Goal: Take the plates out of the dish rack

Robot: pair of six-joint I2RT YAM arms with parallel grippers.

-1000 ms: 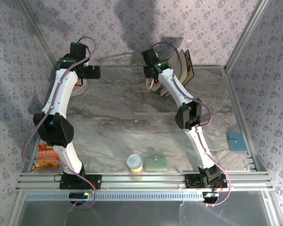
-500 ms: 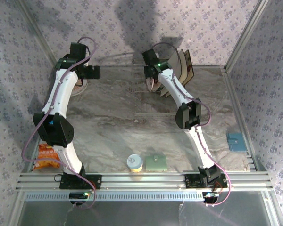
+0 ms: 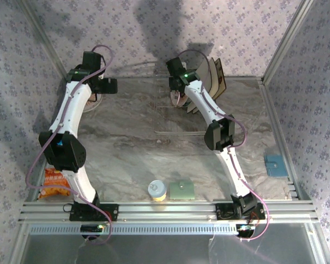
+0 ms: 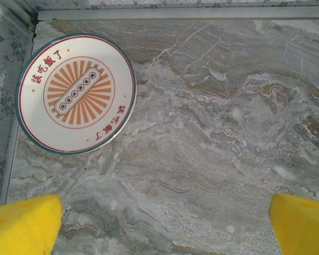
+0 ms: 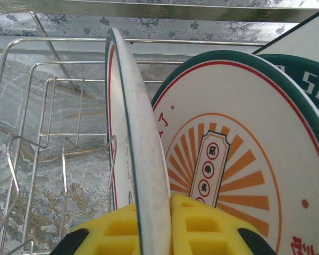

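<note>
- Not much has shifted overhead since a second ago, both arms sit about where they were. The real change is that the right fingers [image 5: 202, 226] have pinched shut on the rim of the front round plate [image 5: 141, 133].
- That plate stands on edge in the dish rack [image 5: 42, 133], at the far middle of the worktop [image 4: 212, 133]. A second round plate [image 5: 239, 138] is just beside it, and a square plate [image 5: 308, 37] is behind that.
- The left fingers [image 4: 24, 226] are spread wide and hold nothing. They hover over bare worktop near an unloaded plate [image 4: 76, 93] lying flat in the far left corner.
- My take on the lift: pull straight up in the plate's own plane until it clears the wire dividers, and only then swing away. Tilting early would probably knock the neighbour or snag a wire.
- The grip is only on the rim, so I'd go slow or it could pivot between the pads.
- Hard to see: the bottom of the gripped plate and its slot are cut off below the pads.
- Overhead, the right arm covers most of the rack's contents, so I can't count what's left, and the thin wire nearly vanishes against the marble.
</note>
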